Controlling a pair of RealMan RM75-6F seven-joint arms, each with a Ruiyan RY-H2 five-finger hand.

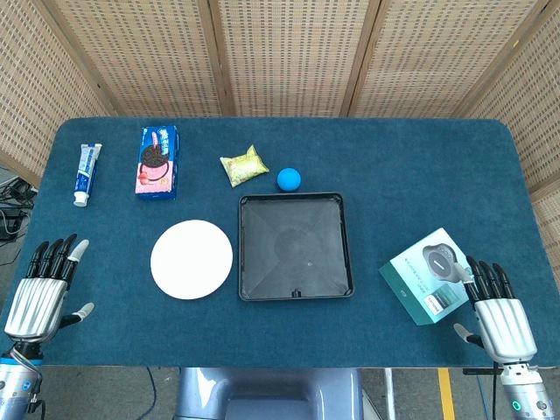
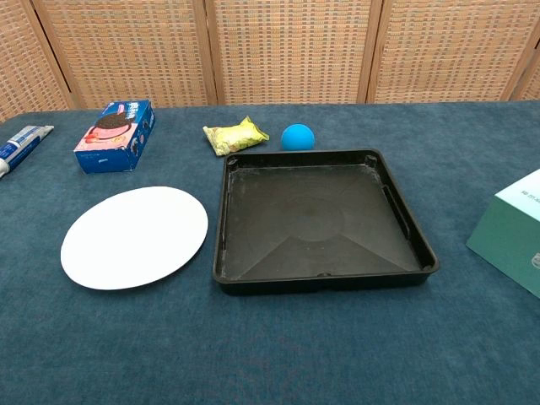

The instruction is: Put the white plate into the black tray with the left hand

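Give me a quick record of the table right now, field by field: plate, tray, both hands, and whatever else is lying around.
plate: white plate flat on the cloth, left of the tray, untouched
tray: black tray, nothing in it
left robot hand: open, near table edge, apart from plate
right robot hand: open, beside teal box
behind: toothpaste, cookie box, snack packet, blue ball

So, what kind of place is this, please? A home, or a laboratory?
Probably a lab or test setup, not a home: a table covered in blue cloth, woven screens closing it in behind, and unrelated goods laid out apart, such as a toothpaste tube and a cookie box.
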